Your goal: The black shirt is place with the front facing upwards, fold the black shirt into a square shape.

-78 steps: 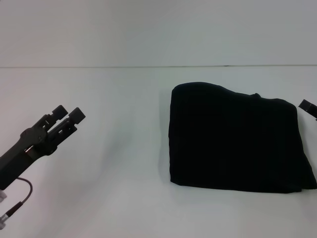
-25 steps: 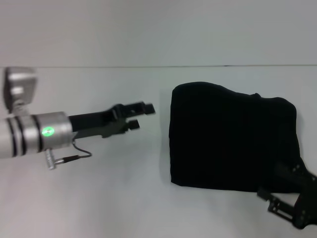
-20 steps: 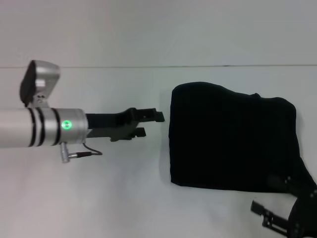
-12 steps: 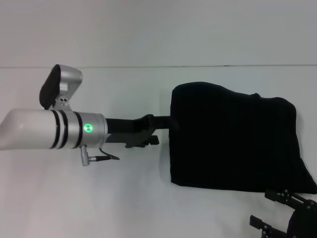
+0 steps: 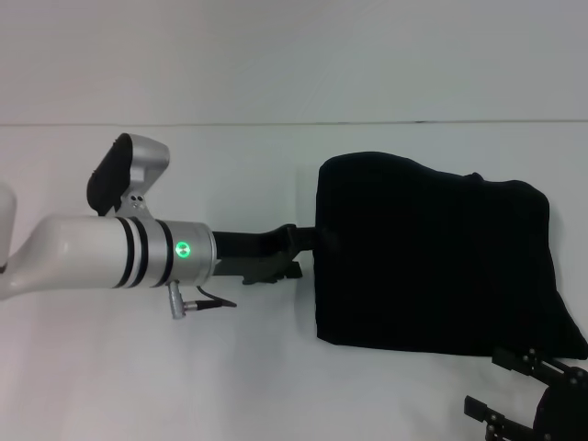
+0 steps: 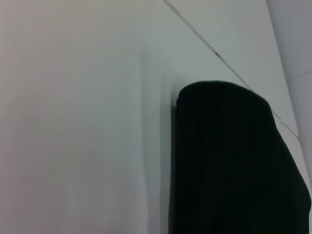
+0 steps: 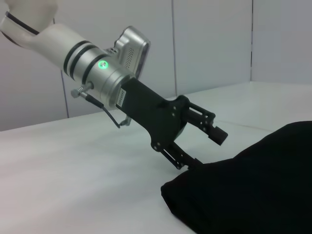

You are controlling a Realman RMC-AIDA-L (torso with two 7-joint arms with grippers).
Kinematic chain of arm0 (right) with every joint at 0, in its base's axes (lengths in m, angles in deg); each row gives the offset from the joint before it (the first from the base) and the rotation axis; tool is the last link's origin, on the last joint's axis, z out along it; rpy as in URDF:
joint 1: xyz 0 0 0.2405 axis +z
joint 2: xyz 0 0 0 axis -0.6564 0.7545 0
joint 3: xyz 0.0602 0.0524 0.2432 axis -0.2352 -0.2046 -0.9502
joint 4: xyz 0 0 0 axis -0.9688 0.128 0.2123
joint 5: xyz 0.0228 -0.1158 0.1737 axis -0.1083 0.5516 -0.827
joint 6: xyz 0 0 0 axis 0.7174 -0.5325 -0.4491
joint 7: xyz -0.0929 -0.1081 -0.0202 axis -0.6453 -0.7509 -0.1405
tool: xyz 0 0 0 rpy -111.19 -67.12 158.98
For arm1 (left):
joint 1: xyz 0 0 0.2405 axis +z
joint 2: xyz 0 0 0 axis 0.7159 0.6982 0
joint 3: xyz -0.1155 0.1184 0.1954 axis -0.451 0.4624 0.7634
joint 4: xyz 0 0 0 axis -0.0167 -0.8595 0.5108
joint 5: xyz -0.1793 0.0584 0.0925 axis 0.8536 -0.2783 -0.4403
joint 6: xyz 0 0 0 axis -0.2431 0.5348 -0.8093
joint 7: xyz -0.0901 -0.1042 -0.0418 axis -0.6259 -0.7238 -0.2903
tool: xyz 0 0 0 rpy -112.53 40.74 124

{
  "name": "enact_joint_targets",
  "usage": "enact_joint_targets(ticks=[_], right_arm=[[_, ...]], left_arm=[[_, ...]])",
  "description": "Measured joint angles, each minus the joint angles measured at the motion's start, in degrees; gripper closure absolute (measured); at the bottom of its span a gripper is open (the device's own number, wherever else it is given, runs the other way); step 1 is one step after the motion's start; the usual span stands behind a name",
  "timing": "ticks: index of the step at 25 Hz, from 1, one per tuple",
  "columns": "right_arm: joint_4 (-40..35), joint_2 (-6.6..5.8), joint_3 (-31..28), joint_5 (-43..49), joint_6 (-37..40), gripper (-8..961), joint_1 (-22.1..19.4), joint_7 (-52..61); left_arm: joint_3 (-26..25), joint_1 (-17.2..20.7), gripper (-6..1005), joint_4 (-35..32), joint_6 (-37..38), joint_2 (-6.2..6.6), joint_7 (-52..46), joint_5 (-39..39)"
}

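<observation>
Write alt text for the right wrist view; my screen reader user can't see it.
The left gripper, open, reaches the edge of the folded black shirt, one finger low at the cloth and the other raised above it. Its silver wrist shows a green light, and the shirt lies on a white table.

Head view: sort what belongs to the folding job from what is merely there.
Job:
folded black cloth shirt
left claw, open at the shirt's left edge
right claw, open, near the shirt's near right corner

Merely there:
white table
</observation>
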State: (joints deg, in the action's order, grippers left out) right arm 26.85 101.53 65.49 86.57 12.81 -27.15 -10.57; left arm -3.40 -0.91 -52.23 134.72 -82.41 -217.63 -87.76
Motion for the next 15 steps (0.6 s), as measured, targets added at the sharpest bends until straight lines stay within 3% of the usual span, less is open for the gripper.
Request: enact_joint_targets(ticks=[6,15], right_arm=[[0.05,0.00,-0.01,-0.14,0.38,172,-0.04,0.00],[0.18,0.00,-0.19,-0.28,0.45,170,0.08,0.07]], left_arm=[[0.50,-0.21,157,-0.05,-0.06,-1.03,-0.03,-0.01],[2.49,-0.95,179,-0.11,0.04,-1.37,2.06,0.24]])
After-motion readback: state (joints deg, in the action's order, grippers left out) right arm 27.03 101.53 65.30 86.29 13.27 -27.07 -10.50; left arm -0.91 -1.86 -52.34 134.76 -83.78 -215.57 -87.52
